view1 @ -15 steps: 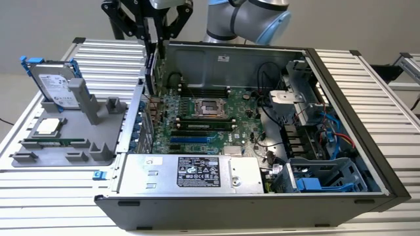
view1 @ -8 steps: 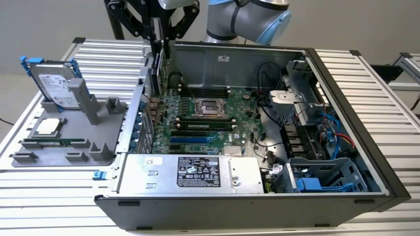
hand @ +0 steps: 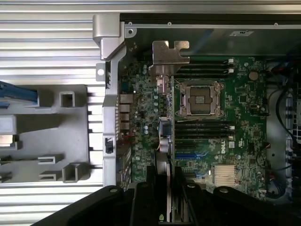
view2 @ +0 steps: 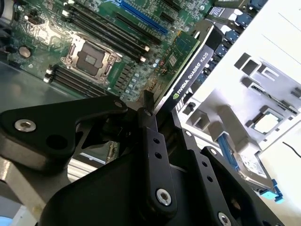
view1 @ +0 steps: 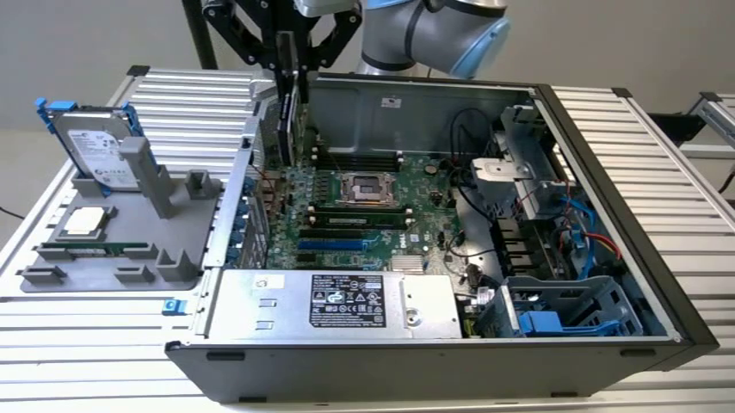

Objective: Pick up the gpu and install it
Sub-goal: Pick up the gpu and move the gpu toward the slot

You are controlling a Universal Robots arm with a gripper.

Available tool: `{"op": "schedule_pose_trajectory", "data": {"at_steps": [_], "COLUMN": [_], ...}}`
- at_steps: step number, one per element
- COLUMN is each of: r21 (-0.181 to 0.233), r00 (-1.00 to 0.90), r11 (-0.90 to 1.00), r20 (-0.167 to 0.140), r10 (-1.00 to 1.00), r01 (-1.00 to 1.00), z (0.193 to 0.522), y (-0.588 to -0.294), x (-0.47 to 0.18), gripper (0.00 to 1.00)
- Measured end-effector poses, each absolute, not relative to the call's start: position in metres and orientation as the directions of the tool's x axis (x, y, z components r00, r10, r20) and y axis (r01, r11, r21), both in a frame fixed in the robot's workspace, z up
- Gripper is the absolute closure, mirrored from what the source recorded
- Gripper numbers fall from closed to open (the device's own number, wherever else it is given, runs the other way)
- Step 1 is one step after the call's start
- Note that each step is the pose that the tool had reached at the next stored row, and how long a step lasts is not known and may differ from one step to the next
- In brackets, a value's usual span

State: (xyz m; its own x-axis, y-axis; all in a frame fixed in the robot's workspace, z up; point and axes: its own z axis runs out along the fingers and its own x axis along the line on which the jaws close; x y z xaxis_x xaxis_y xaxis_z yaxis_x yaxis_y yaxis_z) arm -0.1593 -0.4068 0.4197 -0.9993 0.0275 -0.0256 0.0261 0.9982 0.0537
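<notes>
We see a ribbed metal table (view1: 643, 146) carrying an open computer case (view1: 460, 379), its motherboard (view1: 379, 215) facing up. Over the board's side toward the exterior view's left, near the case's rear wall, the gpu (view1: 292, 120) hangs on edge, clamped between the arm's closed jaws and apparently not yet seated. In the second wrist view its long axis runs straight away from the jaws toward the board; in the first wrist view the silver bracket (hand: 169, 52) sits at the far end. We cannot make out the grip contact behind the black linkage, nor which slot lies beneath the card.
</notes>
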Motion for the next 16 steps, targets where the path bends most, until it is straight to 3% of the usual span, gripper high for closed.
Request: {"op": "schedule_pose_trajectory", "data": {"at_steps": [16], "r21": [0.054], "r00": [-0.999], "r11": [0.998], "r20": [-0.026], "r10": [0.028], "r01": [0.026], "z": [0.42], "y": [-0.407], "x": [-0.138], "gripper": [1.0]}}
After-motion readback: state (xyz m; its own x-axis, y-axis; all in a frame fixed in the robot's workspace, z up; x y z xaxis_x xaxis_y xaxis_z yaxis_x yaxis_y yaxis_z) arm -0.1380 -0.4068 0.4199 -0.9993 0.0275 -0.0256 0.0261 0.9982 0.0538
